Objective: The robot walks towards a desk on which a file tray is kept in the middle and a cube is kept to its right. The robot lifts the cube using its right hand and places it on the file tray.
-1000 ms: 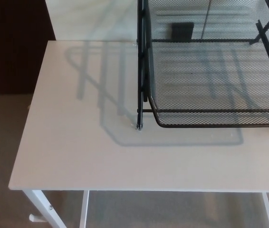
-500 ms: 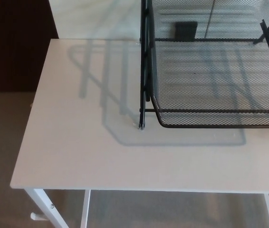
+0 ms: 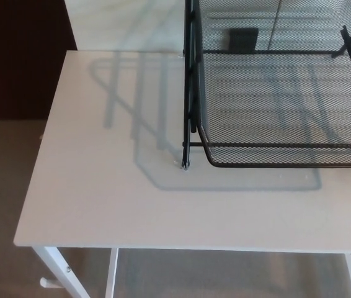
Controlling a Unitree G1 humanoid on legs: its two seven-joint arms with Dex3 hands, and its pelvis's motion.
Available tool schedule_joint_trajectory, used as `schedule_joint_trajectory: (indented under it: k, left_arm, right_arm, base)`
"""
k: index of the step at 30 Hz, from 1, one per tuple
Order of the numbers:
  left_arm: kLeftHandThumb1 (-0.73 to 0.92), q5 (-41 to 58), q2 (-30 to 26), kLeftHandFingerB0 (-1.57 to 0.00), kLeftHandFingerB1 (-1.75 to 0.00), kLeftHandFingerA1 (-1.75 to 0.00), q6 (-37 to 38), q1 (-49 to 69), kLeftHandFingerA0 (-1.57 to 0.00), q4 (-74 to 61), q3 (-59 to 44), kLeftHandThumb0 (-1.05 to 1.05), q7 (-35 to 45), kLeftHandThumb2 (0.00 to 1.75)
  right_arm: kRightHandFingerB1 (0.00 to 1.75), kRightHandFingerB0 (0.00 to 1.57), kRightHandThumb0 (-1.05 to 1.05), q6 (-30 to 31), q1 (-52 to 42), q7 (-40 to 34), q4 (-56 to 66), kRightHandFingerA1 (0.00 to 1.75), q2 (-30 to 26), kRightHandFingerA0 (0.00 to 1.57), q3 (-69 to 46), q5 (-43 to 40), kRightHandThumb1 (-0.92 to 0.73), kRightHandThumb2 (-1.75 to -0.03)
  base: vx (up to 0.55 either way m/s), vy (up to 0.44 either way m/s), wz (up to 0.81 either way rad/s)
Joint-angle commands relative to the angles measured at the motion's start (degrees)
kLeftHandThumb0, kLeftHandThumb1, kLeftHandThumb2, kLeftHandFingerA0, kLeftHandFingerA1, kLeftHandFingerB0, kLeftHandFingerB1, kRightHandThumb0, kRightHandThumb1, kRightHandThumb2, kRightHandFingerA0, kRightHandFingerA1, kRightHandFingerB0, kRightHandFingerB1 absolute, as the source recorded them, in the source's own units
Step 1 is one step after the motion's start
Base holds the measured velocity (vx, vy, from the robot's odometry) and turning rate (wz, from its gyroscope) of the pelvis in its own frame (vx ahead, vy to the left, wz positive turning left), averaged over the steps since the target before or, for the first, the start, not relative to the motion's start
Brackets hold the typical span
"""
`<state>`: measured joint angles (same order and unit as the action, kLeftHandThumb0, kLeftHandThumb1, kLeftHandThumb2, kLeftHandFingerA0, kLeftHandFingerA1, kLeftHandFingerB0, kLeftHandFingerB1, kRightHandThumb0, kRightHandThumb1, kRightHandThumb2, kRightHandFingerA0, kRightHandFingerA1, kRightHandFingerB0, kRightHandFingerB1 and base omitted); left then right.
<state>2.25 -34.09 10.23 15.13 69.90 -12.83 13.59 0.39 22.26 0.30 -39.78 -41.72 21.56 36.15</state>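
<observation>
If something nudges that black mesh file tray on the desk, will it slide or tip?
Probably slide: the file tray stands on small feet on the smooth white desk. It likely weighs little, being open wire mesh. Its upright frame rises out of view, so a high push might tip it.

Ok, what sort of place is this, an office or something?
Probably an office or home study: a white desk bears a black mesh file tray, and beige carpet covers the floor.
</observation>
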Motion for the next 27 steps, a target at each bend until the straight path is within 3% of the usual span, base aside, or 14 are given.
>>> schedule_joint_trajectory:
  k: [1, 5, 7, 10, 12, 13, 14, 18, 21, 22, 23, 24, 26, 27]
  left_arm:
    - [0.90, -1.00, -1.10, -0.27, -0.88, -1.05, 3.52, 0.69, -0.56, -0.35, 0.61, -1.05, -0.13, 0.78]
    - [0.88, -1.28, -1.22, -0.25, -0.88, -1.05, 3.26, 0.75, -0.52, -0.37, 1.14, -1.05, -0.21, 0.79]
    - [0.88, -1.49, -1.59, -0.23, -0.85, -1.02, 2.89, 1.01, -0.46, -0.22, 1.47, -1.02, 0.15, 0.79]
    - [0.88, -1.55, -1.79, -0.21, -0.86, -1.03, 2.89, 1.12, -0.44, -0.06, 1.70, -1.03, 0.26, 0.79]
    - [0.86, -1.59, -2.00, -0.21, -0.87, -1.05, 2.78, 1.43, -0.40, -0.41, 1.86, -1.02, 0.35, 0.80]
    - [0.65, -1.48, -2.14, -0.23, -0.76, -0.92, 2.46, 1.49, -0.46, -0.64, 1.85, -1.05, 0.57, 1.13]
    - [0.86, -1.53, -2.20, -0.21, -0.86, -1.04, 2.36, 1.46, -0.41, -0.62, 1.91, -1.00, 0.51, 0.81]
    - [0.86, -1.70, -2.23, -0.22, -0.84, -1.02, 2.05, 1.21, -0.41, -0.39, 2.28, -1.00, 0.36, 0.80]
    - [0.86, -1.76, -2.31, -0.22, -0.85, -1.04, 2.28, 1.16, -0.43, 0.14, 2.57, -1.00, 0.26, 0.80]
    - [0.64, -1.45, -2.37, -0.25, -0.76, -0.92, 2.56, 1.82, -0.47, -0.48, 2.46, -1.04, 0.85, 1.13]
    - [0.85, -1.96, -2.38, -0.24, -0.86, -1.02, 2.58, 1.78, -0.44, -0.36, 2.87, -1.00, 0.23, 0.80]
    - [0.85, -2.21, -2.37, -0.23, -0.84, -1.01, 2.71, 1.86, -0.45, -0.29, 3.08, -1.01, 0.13, 0.81]
    - [0.84, -2.16, -2.36, -0.23, -0.85, -1.01, 2.66, 1.81, -0.44, -0.17, 3.02, -1.00, 0.40, 0.81]
    - [0.84, -2.40, -2.46, -0.25, -0.81, -0.98, 2.65, 1.88, -0.47, -0.37, 3.26, -1.01, 0.26, 0.81]
  right_arm:
    - [0.23, 0.04, -0.71, 2.93, 0.04, 6.77, -3.39, 0.77, 0.55, 0.64, 3.04, 2.33, -0.53, -0.88]
    - [0.26, 0.04, -0.66, 7.13, 1.31, 9.96, -5.43, 0.63, 2.10, 0.53, 3.93, 2.03, -0.54, -0.85]
    - [0.26, 0.11, -0.22, 7.64, 1.69, 13.61, -7.12, 0.67, 2.76, 0.55, 3.41, -0.08, -0.57, -0.57]
    - [0.37, 0.47, -0.13, 6.49, 1.23, 12.60, -7.04, 0.51, 2.14, 0.55, 5.13, 2.18, -0.60, -0.58]
    - [0.50, 0.74, -0.20, 7.84, 2.71, 15.00, -8.81, 0.69, 2.16, 0.62, 8.37, 5.33, -0.55, -0.56]
    - [0.55, 0.68, -0.19, 6.99, 2.95, 14.87, -8.71, 0.82, 1.40, 0.63, 10.11, 7.02, -0.56, -0.56]
    - [0.64, 0.70, -0.22, 6.42, 2.94, 14.92, -8.33, 0.99, 0.78, 0.67, 10.86, 7.53, -0.51, -0.55]
    - [0.62, 0.71, -0.18, 7.22, 0.25, 9.03, -5.88, 1.16, -0.96, 0.75, 11.80, 8.72, -0.49, -0.55]
    - [0.52, 0.65, -0.23, 7.53, -0.08, 8.81, -5.15, 1.05, -1.98, 0.72, 14.13, 10.56, -0.54, -0.55]
    - [0.49, 0.67, -0.24, 5.78, 0.40, 8.45, -7.89, 0.87, -1.01, 0.73, 12.76, 7.62, -0.56, -0.56]
    - [0.48, 0.68, -0.24, 6.21, -0.14, 7.81, -7.30, 0.80, -1.16, 0.73, 12.88, 7.94, -0.60, -0.57]
    - [0.53, 0.76, -0.23, 5.58, -1.55, 3.50, -6.93, 1.15, -1.25, 0.78, 12.43, 8.19, -0.58, -0.57]
    - [0.52, 0.77, -0.25, 4.69, -4.43, -2.35, -5.30, 1.28, -1.56, 0.79, 10.95, 7.65, -0.60, -0.58]
    - [0.73, 0.75, -0.24, 3.75, -5.15, -4.49, -5.58, 1.46, -2.11, 0.74, 11.75, 8.92, -0.59, -0.60]
  base:
    - [0.00, 0.000, 0.00]
    - [0.00, 0.000, 0.00]
    - [0.00, 0.000, 0.00]
    - [0.00, 0.000, 0.00]
    - [0.00, 0.000, 0.00]
    - [0.00, 0.000, 0.00]
    - [0.00, 0.000, 0.00]
    - [0.00, -0.001, 0.02]
    - [0.00, 0.000, 0.05]
    - [0.00, 0.000, 0.00]
    - [-0.01, 0.000, 0.06]
    - [0.00, 0.000, 0.00]
    - [0.00, 0.000, 0.00]
    - [0.00, 0.000, 0.00]
